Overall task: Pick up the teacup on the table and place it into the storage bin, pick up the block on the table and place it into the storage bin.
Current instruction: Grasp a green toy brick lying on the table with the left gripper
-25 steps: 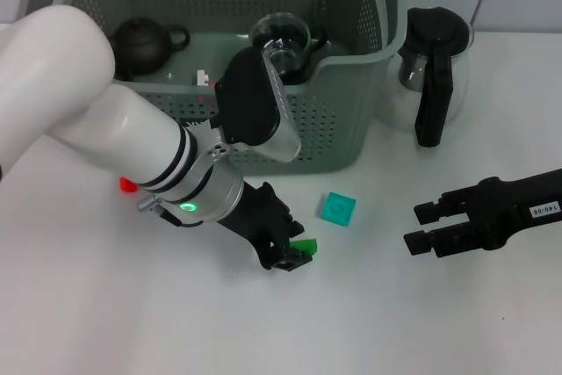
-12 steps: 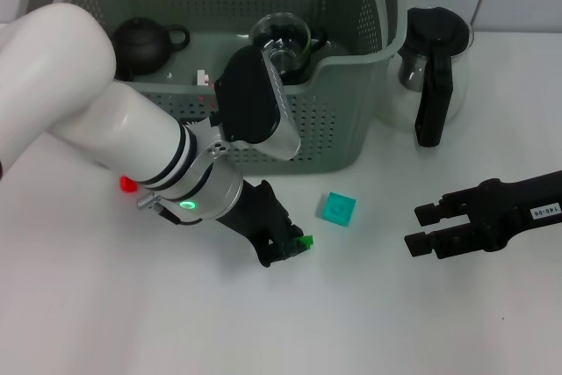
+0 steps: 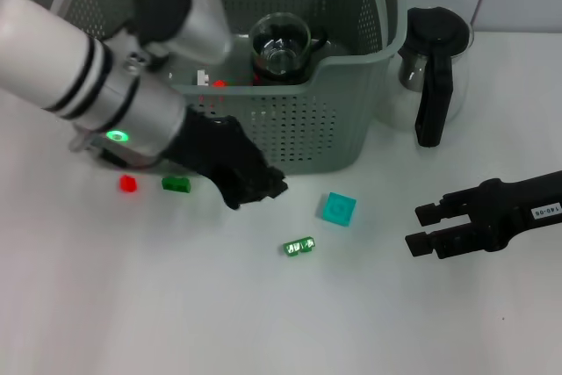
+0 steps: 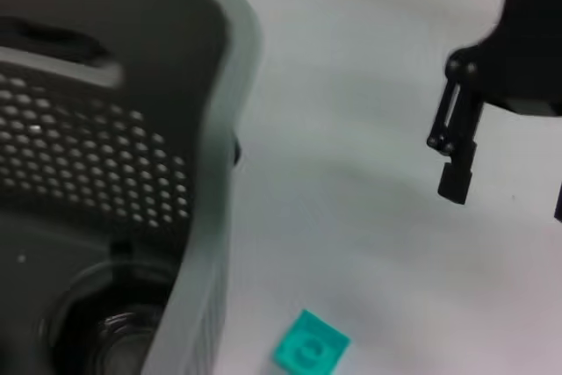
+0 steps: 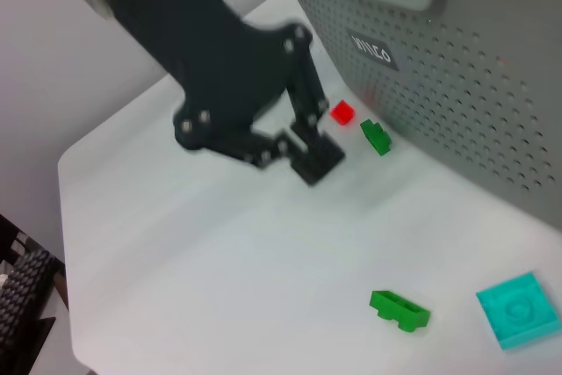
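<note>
The grey perforated storage bin [image 3: 290,129] stands at the back, with a glass teacup [image 3: 281,41] upright inside it. A small green block [image 3: 299,246] lies on the white table, and a teal block [image 3: 337,208] sits just right of it. My left gripper [image 3: 256,185] hangs above the table by the bin's front wall, up and left of the green block. In the right wrist view the left gripper [image 5: 316,160] has its fingertips together and holds nothing. My right gripper [image 3: 417,227] rests open at the right, apart from both blocks.
A small red block [image 3: 128,183] and a dark green block [image 3: 176,183] lie left of the left gripper. A glass kettle with a black handle [image 3: 430,76] stands right of the bin. My left arm covers the bin's left half.
The left gripper was down at the green block and has risen up and to the left without it. The block now lies free on the table. The right arm has not moved.
</note>
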Robot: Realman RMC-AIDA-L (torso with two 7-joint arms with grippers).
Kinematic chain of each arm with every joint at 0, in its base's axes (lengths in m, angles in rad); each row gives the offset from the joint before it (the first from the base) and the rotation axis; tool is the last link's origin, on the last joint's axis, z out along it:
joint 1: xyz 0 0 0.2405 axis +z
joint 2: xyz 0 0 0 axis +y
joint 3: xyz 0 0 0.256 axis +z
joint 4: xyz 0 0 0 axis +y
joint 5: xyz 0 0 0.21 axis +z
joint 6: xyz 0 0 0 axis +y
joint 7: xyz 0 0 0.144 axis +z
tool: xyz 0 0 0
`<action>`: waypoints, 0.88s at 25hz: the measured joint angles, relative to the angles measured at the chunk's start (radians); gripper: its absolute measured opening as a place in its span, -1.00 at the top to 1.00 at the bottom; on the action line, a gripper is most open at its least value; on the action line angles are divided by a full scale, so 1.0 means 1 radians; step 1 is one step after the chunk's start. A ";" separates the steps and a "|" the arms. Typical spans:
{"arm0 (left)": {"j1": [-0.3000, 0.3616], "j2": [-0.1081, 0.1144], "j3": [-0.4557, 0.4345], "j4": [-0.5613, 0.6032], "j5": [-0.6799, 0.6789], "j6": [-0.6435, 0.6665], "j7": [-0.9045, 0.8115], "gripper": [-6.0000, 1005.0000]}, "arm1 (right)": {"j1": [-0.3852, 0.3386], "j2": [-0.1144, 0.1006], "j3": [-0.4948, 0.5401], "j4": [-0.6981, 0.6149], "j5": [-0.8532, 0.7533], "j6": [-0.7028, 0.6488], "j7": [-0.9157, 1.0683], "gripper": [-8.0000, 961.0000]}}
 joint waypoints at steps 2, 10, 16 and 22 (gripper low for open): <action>0.003 0.004 -0.031 0.013 0.000 0.020 0.000 0.80 | 0.000 0.000 0.001 0.000 0.000 0.000 0.000 -0.48; 0.010 -0.015 -0.017 -0.051 -0.002 -0.034 0.012 0.79 | 0.006 0.001 0.003 0.000 0.000 0.000 0.001 -0.48; 0.035 -0.021 0.071 -0.094 -0.012 -0.129 0.013 0.64 | 0.007 0.000 0.005 0.000 0.000 0.000 0.001 -0.48; 0.040 -0.025 0.132 -0.106 -0.023 -0.139 0.013 0.13 | 0.005 0.000 0.010 0.000 0.000 0.000 0.001 -0.48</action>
